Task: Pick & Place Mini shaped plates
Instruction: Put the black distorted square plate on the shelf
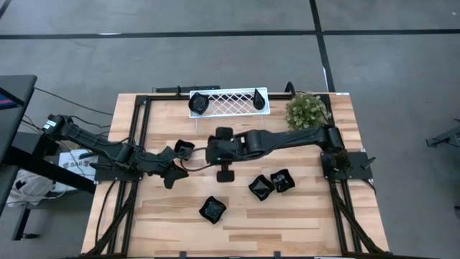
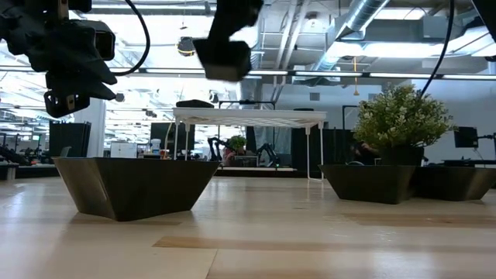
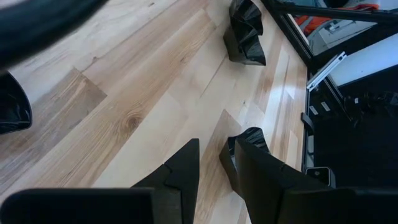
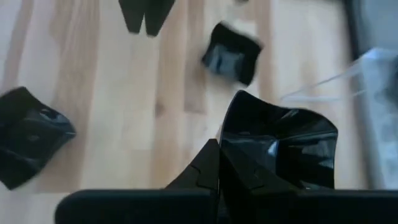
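The mini shaped plates are glossy black dishes. Two sit in the white lattice tray at its ends. Three rest on their bases on the wood: one near the front and a pair. My right gripper reaches toward the table's left and is shut on another plate. My left gripper hovers just near of it, open by a narrow gap, above one more plate on the table. My right gripper pinches the wavy rim of a squarish plate between its two fingers. The fingers come from the table's right, slanting down. The plate is lifted clear of the table and sticks out past the fingertips, its hollow facing the wrist camera.
A green bushy plant stands at the far right, beside the tray. The tray stands on thin legs at the far edge. Black frame rails run along the table's left and right sides. Bare wood lies along the near edge.
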### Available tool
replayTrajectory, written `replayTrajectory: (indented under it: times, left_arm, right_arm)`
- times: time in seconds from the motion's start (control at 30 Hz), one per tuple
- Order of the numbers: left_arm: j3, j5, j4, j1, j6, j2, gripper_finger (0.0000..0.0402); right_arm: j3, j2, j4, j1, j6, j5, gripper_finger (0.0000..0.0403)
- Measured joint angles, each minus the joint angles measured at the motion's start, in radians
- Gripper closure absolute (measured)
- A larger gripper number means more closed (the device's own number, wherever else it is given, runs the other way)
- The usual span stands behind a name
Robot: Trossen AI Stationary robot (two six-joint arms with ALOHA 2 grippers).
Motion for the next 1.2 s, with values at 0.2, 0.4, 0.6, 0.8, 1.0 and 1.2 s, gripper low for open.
replayTrajectory:
  times: [0.2,0.4,0.6,0.8,1.0,1.2]
  left_arm:
    - [0.0,-0.002,0.0,0.0,0.001,0.0,0.0298]
    - [0.0,-0.064,-0.004,0.001,0.022,0.0,0.0298]
    - [0.0,-0.138,-0.007,0.01,0.022,0.0,0.0298]
    - [0.0,-0.144,-0.008,0.061,0.022,0.0,0.0298]
    - [0.0,-0.143,-0.008,0.093,0.022,0.0,0.0298]
    - [-0.001,-0.147,-0.008,0.106,0.022,0.0,0.0298]
  right_arm:
    - [0.117,-0.001,-0.053,-0.055,-0.191,0.061,0.0402]
    - [0.126,-0.001,-0.047,-0.169,-0.293,0.051,0.0402]
    - [0.126,0.002,-0.043,-0.297,-0.328,0.031,0.0403]
    - [0.117,0.002,-0.034,-0.385,-0.386,-0.082,0.0403]
    - [0.031,0.002,0.022,-0.43,-0.415,-0.103,0.0403]
    - [-0.055,0.005,0.114,-0.436,-0.426,-0.103,0.0403]
